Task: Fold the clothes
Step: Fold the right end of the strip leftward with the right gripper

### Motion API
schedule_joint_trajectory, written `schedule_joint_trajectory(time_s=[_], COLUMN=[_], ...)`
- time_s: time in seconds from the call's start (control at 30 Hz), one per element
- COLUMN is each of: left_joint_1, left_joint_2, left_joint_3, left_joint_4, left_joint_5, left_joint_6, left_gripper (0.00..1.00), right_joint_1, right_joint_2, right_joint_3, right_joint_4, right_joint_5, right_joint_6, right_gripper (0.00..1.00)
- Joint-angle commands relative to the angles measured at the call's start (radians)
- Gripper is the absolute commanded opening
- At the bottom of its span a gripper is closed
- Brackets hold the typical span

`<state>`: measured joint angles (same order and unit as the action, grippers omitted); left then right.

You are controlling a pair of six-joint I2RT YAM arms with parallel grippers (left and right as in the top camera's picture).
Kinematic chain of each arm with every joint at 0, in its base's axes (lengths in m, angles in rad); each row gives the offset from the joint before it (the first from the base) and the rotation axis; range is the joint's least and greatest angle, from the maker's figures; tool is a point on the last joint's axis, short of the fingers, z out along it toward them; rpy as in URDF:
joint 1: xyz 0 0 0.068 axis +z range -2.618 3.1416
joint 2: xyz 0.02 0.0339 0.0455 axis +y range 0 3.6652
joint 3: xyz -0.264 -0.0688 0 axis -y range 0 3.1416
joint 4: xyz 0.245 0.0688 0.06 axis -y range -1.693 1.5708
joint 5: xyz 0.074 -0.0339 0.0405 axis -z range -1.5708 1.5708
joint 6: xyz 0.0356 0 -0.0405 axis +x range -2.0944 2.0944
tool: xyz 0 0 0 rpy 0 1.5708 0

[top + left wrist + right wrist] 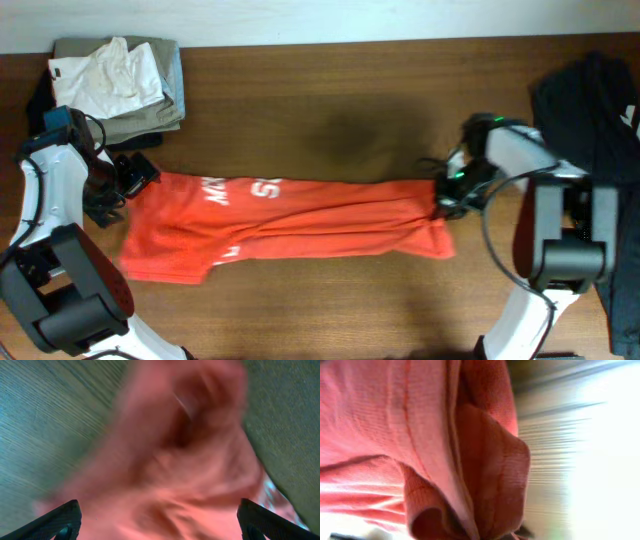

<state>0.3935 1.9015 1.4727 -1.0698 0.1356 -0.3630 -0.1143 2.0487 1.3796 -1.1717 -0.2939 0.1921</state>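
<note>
Bunched T-shirt (445, 450) cloth is found close against the right gripper (445, 192), jaws closed on it, its long axis laid along the table (350, 300) to the left gripper (128, 180), whose jaws are spread wide about it.

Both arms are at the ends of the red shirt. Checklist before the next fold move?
1. Left gripper clamped on the T-shirt: not ok. Its fingers stand wide apart, with fabric between them.
2. Right gripper clamped on the other end: ok. Its fingers are closed on the fabric.
3. T-shirt lying flat: not ok. It is bunched into a long wrinkled band and the lettering is partly folded under.
4. T-shirt apart from the white top and the khaki garments: ok.
5. T-shirt fully on the table: ok. Nothing hangs over an edge.
</note>
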Motion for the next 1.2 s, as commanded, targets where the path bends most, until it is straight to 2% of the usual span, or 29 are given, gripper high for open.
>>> schedule_joint_trajectory(time_s=[0.0,0.1,0.2,0.47,0.63,0.77,0.8,0.87,0.93,1.0,1.17], left_joint_1=[-0.003,-0.003,-0.003,-0.003,-0.003,-0.003,-0.003,-0.003,-0.003,-0.003,-0.003], left_joint_2=[-0.021,-0.021,-0.021,-0.021,-0.021,-0.021,-0.021,-0.021,-0.021,-0.021,-0.021], left_joint_3=[0.0,0.0,0.0,0.0,0.0,0.0,0.0,0.0,0.0,0.0,0.0], left_joint_4=[-0.001,0.0,0.0,-0.001,-0.002,-0.002,-0.005,-0.008,-0.008,-0.009,-0.009], left_joint_5=[0.011,0.011,0.01,0.007,0.006,0.006,0.006,0.006,0.006,0.007,0.007], left_joint_6=[-0.003,-0.003,-0.003,-0.003,-0.002,-0.002,-0.002,-0.002,-0.002,-0.002,-0.002], left_gripper=[0.99,0.99,0.99,0.99,0.99,0.99,0.99,0.99,0.99,0.99,0.99], right_joint_1=[-0.071,-0.046,0.054,0.354,0.543,0.607,0.614,0.627,0.64,0.64,0.576], right_joint_2=[-0.041,-0.051,-0.051,-0.051,-0.045,-0.043,-0.042,-0.032,-0.024,-0.024,-0.024], right_joint_3=[0.139,0.283,0.31,0.31,0.309,0.307,0.307,0.307,0.307,0.307,0.307], right_joint_4=[-0.121,-0.253,-0.264,-0.134,-0.045,0.006,0.018,0.03,0.029,0.029,0.013], right_joint_5=[0.231,0.298,0.272,-0.039,-0.042,-0.031,-0.031,-0.032,-0.035,-0.036,-0.035], right_joint_6=[0.013,0.058,0.061,0.061,0.154,0.2,0.207,0.207,0.207,0.207,0.205], right_gripper=[0.04,0.04,0.04,0.04,0.05,0.1,0.13,0.39,0.56,0.6,0.61])
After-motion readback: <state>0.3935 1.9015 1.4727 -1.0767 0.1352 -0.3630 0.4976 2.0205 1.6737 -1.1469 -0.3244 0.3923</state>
